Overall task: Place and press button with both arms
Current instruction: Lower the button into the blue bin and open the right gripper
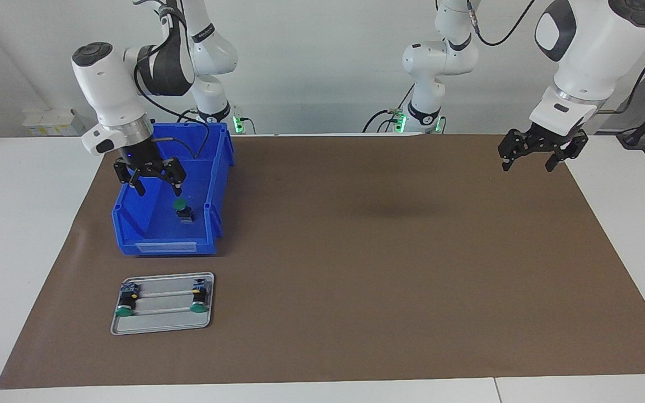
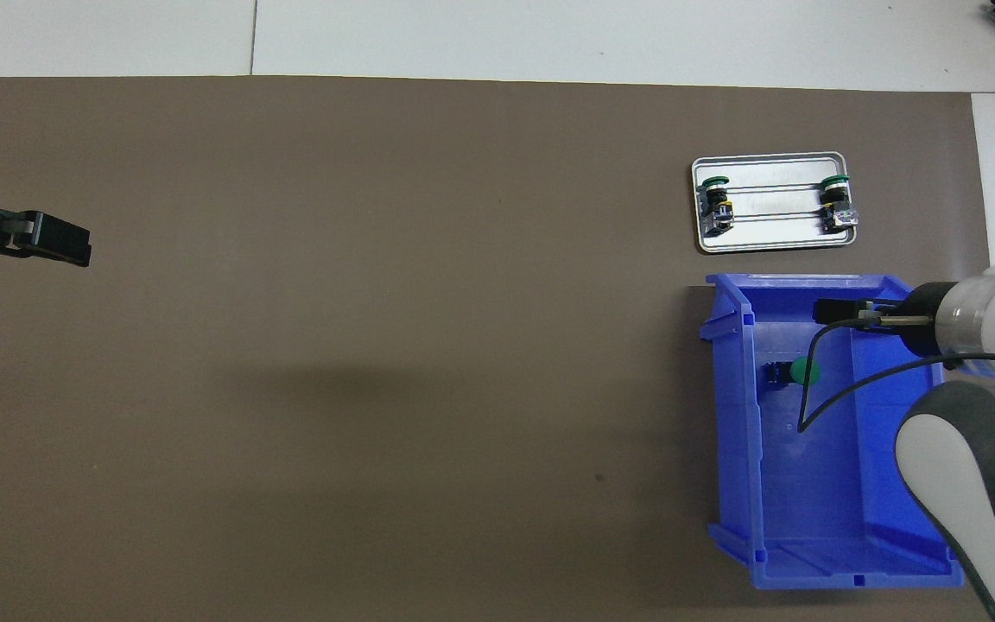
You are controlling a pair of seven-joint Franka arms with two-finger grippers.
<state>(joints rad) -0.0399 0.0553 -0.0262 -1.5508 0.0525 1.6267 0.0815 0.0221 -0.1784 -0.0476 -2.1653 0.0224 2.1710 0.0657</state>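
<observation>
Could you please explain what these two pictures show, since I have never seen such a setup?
These are two white robot arms at one table, each ending in a two-finger gripper. One picture faces the robots from across the table; the other looks down from above their end.

On the brown mat stand a blue bin and, farther from the robots, a metal tray with two green-capped buttons, one at each end. A third button lies in the bin.

The right gripper hangs open over the bin, holding nothing. The left gripper waits open and empty over the left arm's end of the mat.
</observation>
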